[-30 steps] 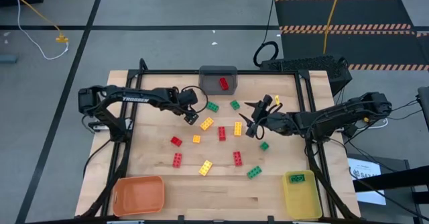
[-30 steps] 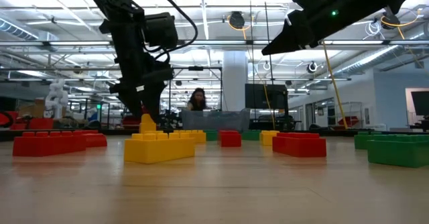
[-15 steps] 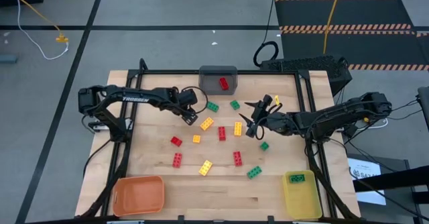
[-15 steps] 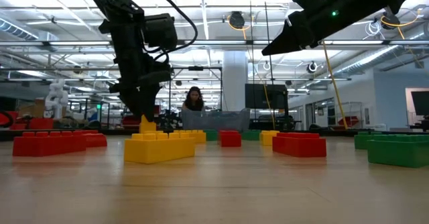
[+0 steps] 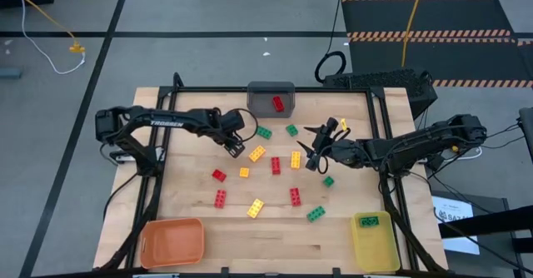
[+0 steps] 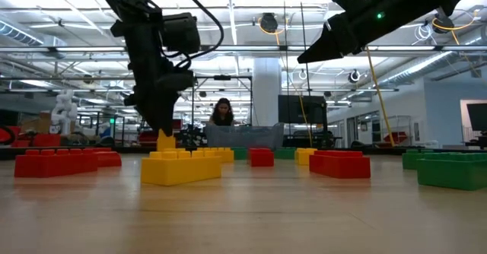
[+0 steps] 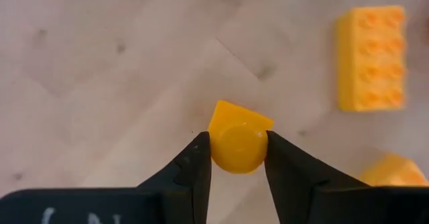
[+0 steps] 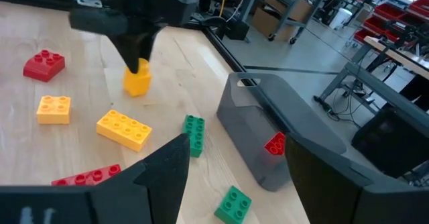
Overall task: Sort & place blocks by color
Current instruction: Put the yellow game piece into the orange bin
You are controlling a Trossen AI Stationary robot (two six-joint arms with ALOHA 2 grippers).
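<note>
Red, yellow and green blocks lie scattered on the wooden table [image 5: 333, 236]. My left gripper [image 5: 236, 149] points steeply down at the left of the spread and is shut on a small yellow block [image 7: 237, 142] that stands on the table, also seen in the right wrist view [image 8: 137, 80]. A longer yellow block [image 5: 256, 153] lies just right of it. My right gripper [image 5: 312, 153] hovers open above the table's right half, high in the low view [image 6: 316, 52], with nothing between its fingers. My left gripper pinches the small yellow block's round top stud [image 7: 238, 149] between its two fingers, one on each side. The fingers [image 7: 196, 162] come from above, pointing steeply down. The block stands upright with its base on the table [image 8: 138, 90].
A gray bin [image 5: 271, 89] at the far edge holds a red block [image 5: 277, 103]. An orange bin [image 5: 172, 240] sits near left. A yellow bin [image 5: 376, 246] near right holds a green block [image 5: 369, 221]. Bare wood lies between the two near bins.
My left gripper has shut: its fingers stood wide apart over the small yellow block and have come in against its top. The hand has stayed in place and the block has not moved.
</note>
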